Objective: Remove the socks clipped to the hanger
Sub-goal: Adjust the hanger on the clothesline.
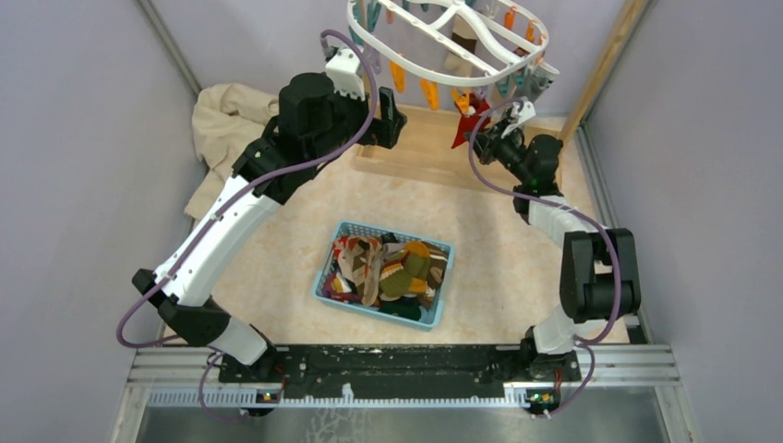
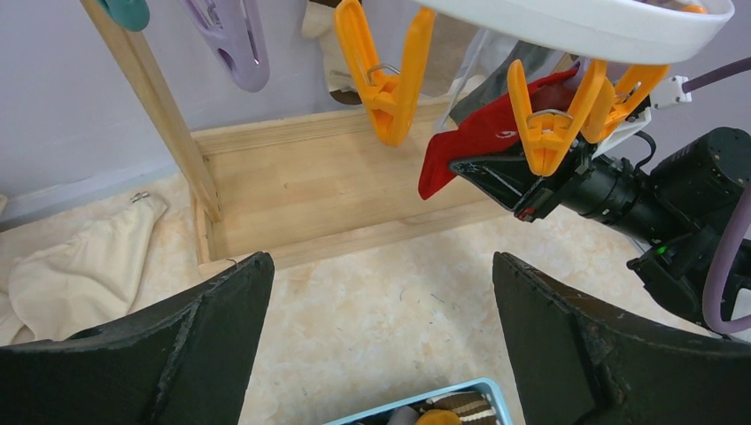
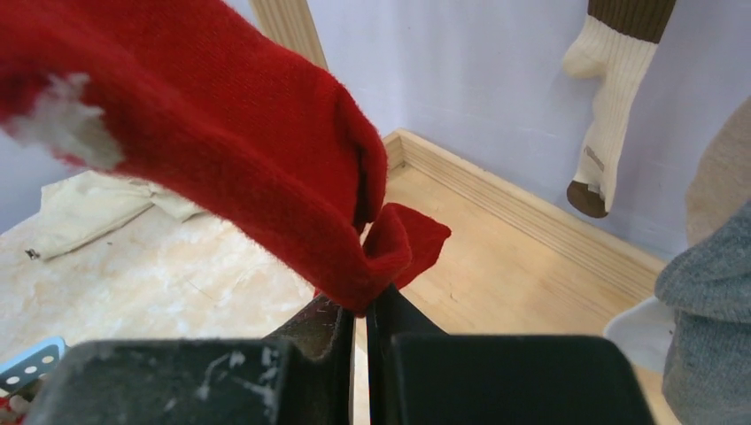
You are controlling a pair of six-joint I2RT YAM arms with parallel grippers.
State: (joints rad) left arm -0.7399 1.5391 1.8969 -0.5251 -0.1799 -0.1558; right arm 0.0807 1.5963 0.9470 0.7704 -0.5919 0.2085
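Observation:
The hanger (image 1: pixel 374 41), a white oval ring with orange, teal and purple clips, hangs at the top centre of the overhead view. A red sock (image 1: pixel 464 129) dangles from an orange clip (image 2: pixel 545 124) under the ring (image 2: pixel 576 22). My right gripper (image 3: pixel 359 305) is shut on the lower fold of that red sock (image 3: pixel 221 115). A brown-and-cream sock (image 3: pixel 611 106) and a grey sock (image 3: pixel 708 301) hang further back. My left gripper (image 2: pixel 381 266) stands wide open with nothing in it, left of the red sock (image 2: pixel 469 142) and below a free orange clip (image 2: pixel 381 80).
A light blue basket (image 1: pixel 325 277) with several socks sits mid-table. A beige cloth (image 1: pixel 226 125) lies at the back left. The wooden rack's base (image 1: pixel 425 148) and its slanted posts (image 1: pixel 605 65) (image 2: pixel 150 97) stand under and beside the hanger. Walls close in on both sides.

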